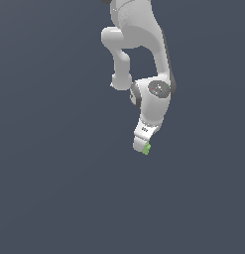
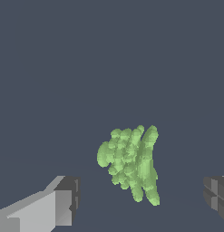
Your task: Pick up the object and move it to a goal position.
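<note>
White arm (image 1: 144, 44) reaches down from the top of the exterior view, wrist bent, gripper (image 1: 142, 146) pointing at the flat dark grey floor (image 1: 54, 188). A small bright green object (image 1: 146, 149) shows at the very tip of the gripper, on the exterior view's right side of it — whether it touches the fingers cannot be told from here.

Wrist view: the gripper (image 2: 143, 199) stands wide, one light grey finger (image 2: 63, 201) and one darker finger (image 2: 216, 197) well apart. The green object (image 2: 130, 162) — lumpy, ridged, irregular — sits in the gap between them, nearer the middle, clear of both fingers. Nothing is gripped.
</note>
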Tool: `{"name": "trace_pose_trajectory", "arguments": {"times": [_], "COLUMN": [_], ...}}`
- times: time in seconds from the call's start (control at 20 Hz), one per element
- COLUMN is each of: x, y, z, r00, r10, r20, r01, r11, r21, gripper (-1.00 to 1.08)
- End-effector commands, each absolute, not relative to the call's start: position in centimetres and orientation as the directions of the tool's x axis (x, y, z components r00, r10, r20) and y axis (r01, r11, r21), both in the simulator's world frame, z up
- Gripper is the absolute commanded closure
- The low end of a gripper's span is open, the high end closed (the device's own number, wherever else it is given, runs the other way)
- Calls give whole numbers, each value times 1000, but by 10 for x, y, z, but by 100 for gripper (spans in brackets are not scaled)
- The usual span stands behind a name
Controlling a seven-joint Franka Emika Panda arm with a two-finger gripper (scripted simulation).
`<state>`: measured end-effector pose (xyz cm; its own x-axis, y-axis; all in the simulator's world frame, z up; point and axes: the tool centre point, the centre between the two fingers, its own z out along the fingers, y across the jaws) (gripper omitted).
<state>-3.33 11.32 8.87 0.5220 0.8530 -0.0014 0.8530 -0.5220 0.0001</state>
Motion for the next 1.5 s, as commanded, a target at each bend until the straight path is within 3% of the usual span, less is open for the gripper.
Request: {"name": "trace_pose_trajectory", "arguments": {"times": [0.0, 1.0, 1.05, 1.45], "x": [-34, -35, -35, -35], "y": [115, 116, 116, 116], "z": [87, 37, 37, 37], "r00": [505, 502, 502, 502], "r10": [863, 865, 865, 865], "r20": [0, 0, 0, 0], "r01": [863, 865, 865, 865], "r11": [-505, -502, -502, -502], "r21": [0, 0, 0, 0], "gripper": [-92, -92, 108, 108]}}
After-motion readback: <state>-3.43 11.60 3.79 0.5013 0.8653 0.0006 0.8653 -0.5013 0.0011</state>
